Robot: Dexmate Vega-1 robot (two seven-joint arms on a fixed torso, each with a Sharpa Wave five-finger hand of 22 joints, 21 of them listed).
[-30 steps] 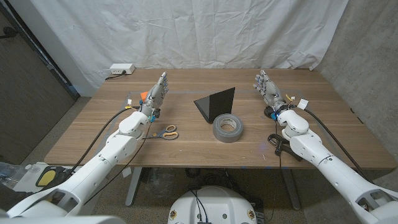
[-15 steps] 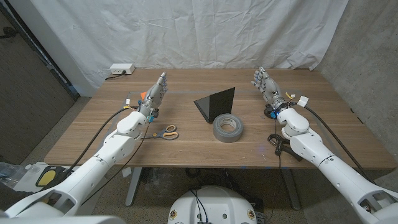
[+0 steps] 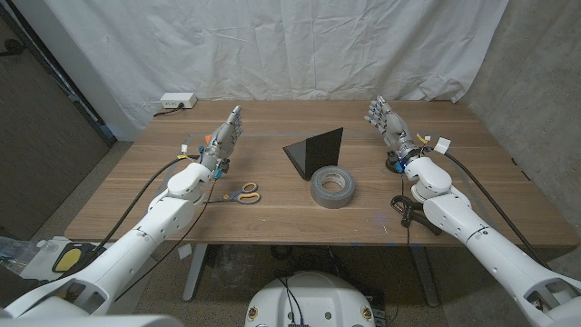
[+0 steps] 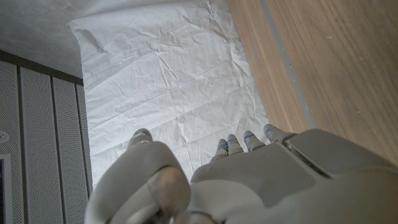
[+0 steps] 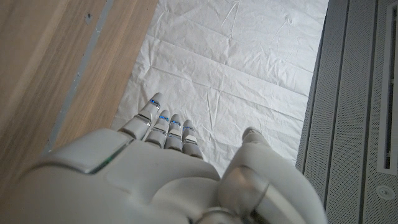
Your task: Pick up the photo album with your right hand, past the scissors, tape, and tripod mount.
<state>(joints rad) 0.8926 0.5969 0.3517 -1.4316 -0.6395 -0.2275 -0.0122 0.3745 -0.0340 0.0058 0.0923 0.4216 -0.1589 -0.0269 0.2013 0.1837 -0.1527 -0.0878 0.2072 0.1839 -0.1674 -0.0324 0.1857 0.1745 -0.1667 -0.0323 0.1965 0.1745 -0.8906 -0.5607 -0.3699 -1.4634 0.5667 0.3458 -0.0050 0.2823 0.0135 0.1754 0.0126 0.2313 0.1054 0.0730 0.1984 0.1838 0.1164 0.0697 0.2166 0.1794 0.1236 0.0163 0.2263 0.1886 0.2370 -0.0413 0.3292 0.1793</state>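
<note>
The black photo album (image 3: 317, 149) lies at the middle of the table, one corner pointing to the far side. Just in front of it sits a grey roll of tape (image 3: 332, 187). Scissors with orange handles (image 3: 240, 193) lie left of the tape, near my left forearm. The black tripod mount (image 3: 406, 208) lies by my right forearm. My right hand (image 3: 388, 124) is raised right of the album, fingers straight and apart, holding nothing; its palm (image 5: 155, 180) shows in the right wrist view. My left hand (image 3: 227, 136) is likewise raised and empty, left of the album; its palm (image 4: 249, 180) shows in the left wrist view.
A white power strip (image 3: 176, 102) lies at the far left corner of the table (image 3: 272, 218). A white sheet (image 3: 300, 45) hangs behind the table. Cables trail along both forearms. A white and yellow device (image 3: 54, 257) stands off the table's front left.
My right hand has drifted slightly to the left and farther back. The left hand has barely moved, and the objects lie as before.
</note>
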